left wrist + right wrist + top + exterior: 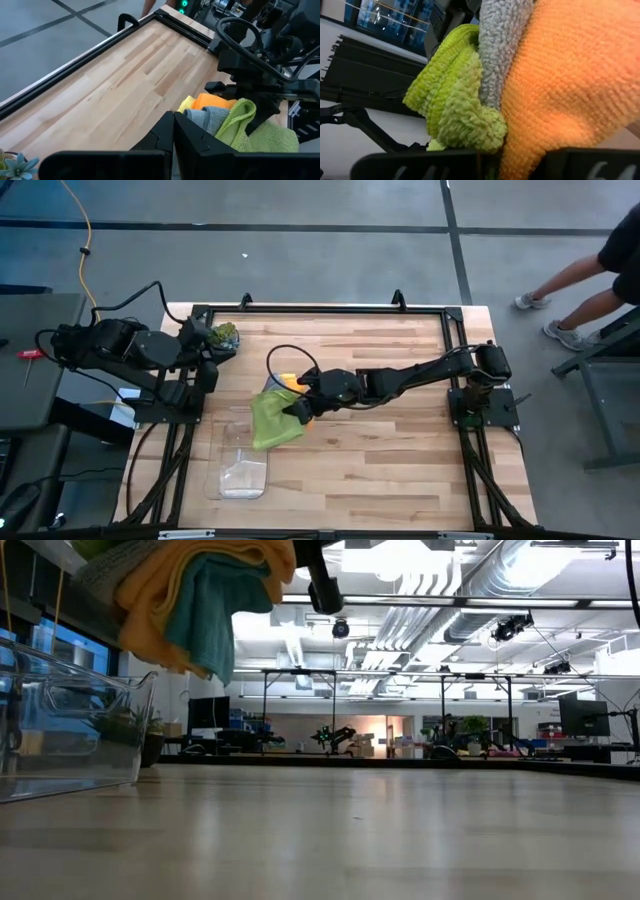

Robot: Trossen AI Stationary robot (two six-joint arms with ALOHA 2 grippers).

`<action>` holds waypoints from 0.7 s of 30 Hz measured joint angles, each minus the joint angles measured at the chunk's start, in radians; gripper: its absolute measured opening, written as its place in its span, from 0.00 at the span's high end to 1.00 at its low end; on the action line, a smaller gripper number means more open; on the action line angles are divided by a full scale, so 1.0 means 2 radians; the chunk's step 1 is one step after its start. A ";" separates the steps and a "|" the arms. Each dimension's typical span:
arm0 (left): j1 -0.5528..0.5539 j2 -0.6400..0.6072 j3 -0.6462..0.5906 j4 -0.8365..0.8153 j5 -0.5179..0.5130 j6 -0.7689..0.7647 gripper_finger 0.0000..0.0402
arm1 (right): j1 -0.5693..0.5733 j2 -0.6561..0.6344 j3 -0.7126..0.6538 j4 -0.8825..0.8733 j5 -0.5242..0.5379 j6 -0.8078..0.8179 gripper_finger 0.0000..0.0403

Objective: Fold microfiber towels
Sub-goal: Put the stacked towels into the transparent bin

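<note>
Orange towel [580, 90] with grey [495, 45] and lime [455, 100] clamped in right jaws, clear bin [243, 460] below, left jaws closed.

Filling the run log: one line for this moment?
right tool: shut on towel bundle, lifted off table | left tool: shut, parked by plant

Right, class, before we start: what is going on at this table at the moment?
The right arm's tool is shut on a bunch of microfiber towels, holding them off the wooden table. The lime green towel, grey towel and orange towel are pinched together; yellow and teal ones hang in the same bundle. It hangs near the clear plastic bin. The left arm's tool waits shut at the table's left edge, beside a small plant. No folding is visible yet.
</note>
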 joint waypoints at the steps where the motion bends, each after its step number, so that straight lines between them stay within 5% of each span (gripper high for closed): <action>1: 0.000 0.000 0.000 0.000 0.000 0.000 1.00 | 0.000 0.000 0.000 0.000 0.000 0.000 0.94; 21: 0.000 -0.001 0.000 0.000 -0.009 -0.002 1.00 | 0.004 0.000 0.000 0.000 0.000 -0.002 0.94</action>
